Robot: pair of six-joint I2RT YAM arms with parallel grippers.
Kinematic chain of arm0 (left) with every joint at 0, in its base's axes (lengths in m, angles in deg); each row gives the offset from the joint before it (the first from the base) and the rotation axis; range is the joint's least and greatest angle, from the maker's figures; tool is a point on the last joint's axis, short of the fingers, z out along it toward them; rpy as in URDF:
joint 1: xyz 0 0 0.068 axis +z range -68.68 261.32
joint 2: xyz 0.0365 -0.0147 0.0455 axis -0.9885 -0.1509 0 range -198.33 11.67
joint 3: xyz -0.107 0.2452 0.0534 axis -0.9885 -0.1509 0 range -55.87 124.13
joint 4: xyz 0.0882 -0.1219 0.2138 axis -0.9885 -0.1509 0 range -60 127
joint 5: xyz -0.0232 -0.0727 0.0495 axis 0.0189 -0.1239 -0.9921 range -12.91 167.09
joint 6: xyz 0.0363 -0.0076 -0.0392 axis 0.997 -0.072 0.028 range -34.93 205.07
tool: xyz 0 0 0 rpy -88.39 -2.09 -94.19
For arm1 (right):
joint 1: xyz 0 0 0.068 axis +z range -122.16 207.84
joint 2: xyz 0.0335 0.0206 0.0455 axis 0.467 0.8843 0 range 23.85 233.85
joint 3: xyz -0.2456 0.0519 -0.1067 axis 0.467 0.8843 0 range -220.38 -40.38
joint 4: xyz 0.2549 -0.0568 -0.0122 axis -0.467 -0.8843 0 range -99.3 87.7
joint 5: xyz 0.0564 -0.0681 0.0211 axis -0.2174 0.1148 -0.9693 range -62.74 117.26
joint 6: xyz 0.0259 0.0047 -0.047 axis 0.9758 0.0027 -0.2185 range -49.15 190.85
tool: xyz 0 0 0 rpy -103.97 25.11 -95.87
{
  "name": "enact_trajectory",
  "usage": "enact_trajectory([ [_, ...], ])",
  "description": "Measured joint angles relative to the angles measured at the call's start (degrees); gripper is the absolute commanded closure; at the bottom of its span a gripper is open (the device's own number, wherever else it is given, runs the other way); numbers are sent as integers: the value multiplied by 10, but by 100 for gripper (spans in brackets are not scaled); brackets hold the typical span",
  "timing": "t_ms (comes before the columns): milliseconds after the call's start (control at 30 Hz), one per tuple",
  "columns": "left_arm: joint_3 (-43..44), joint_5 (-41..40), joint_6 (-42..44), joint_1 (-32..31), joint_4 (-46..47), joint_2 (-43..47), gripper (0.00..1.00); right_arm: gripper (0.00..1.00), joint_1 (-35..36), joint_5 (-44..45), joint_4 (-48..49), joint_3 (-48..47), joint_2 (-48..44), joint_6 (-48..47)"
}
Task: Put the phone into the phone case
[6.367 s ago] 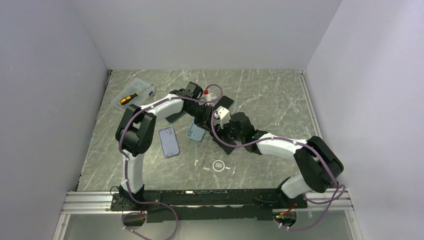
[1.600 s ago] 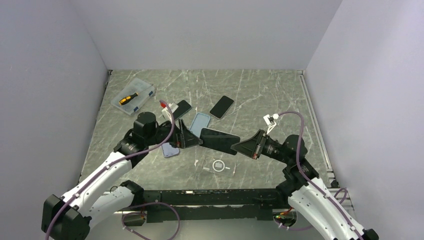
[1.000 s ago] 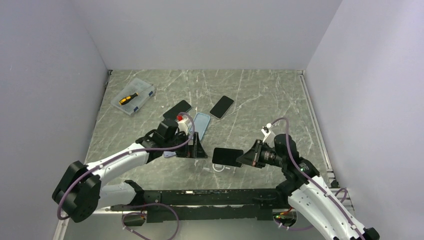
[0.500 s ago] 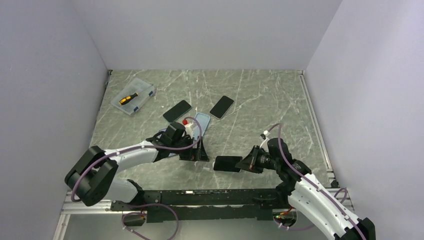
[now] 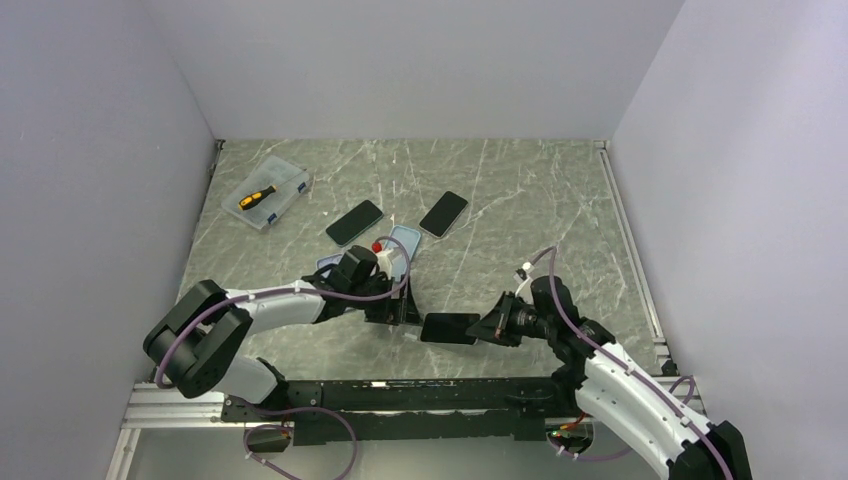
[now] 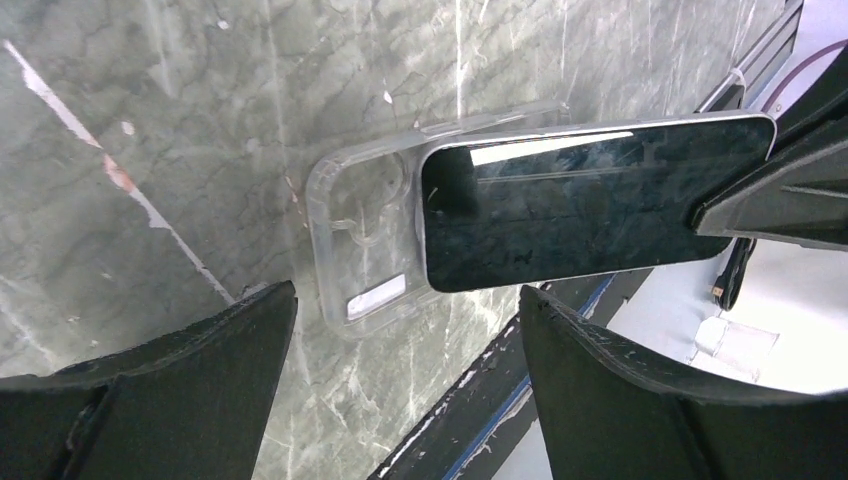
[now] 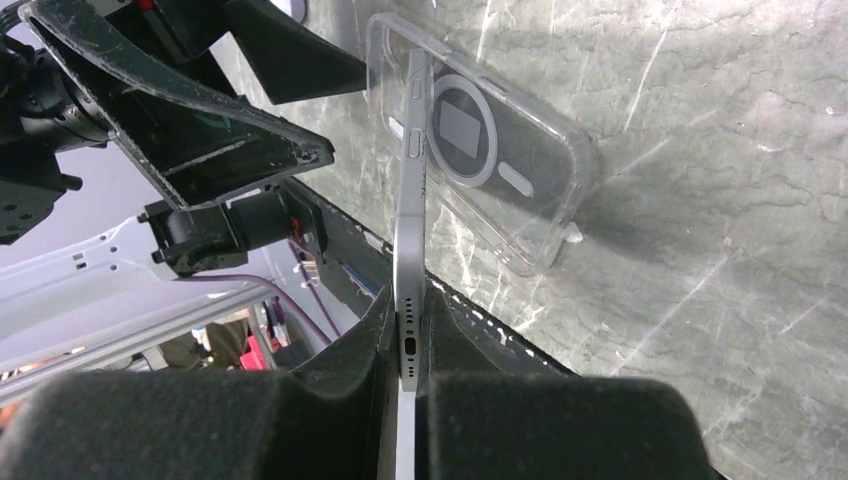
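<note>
The black-screened phone (image 5: 449,327) is at 6 o'clock on the grey marble tabletop (image 5: 520,200), close to the metal front rail (image 5: 400,385). The right claw (image 5: 490,327) is clamped on its short end. In the left wrist view it covers only the 3 o'clock part of the clear plastic phone case (image 6: 365,245), leaving the camera cut-out end at 9 o'clock bare. The left claw (image 5: 400,305) has its jaws apart and straddles the case without holding it.

The likely trouble is the loose, light case. Pressed while this far off line, the phone could shove it along the tabletop or tip its rim up rather than seat. From the right wrist the phone's far end lies close over the case, but I cannot tell whether they touch. A grip on one end alone could also let the phone pivot.

A second and a half ago the phone hung higher, between both claws at mid-tabletop. It has since come down towards 6 o'clock, and the left claw has let go.
</note>
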Motion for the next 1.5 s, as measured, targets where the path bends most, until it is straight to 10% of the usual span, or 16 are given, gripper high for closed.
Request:
enact_trajectory([
  [767,-12,-63,-20,-89,-11,34,14,100,1,-14,79,56,13,49],
  [1500,33,-104,10,-87,-78,8,13,100,0,-82,120,-24,205,-97],
])
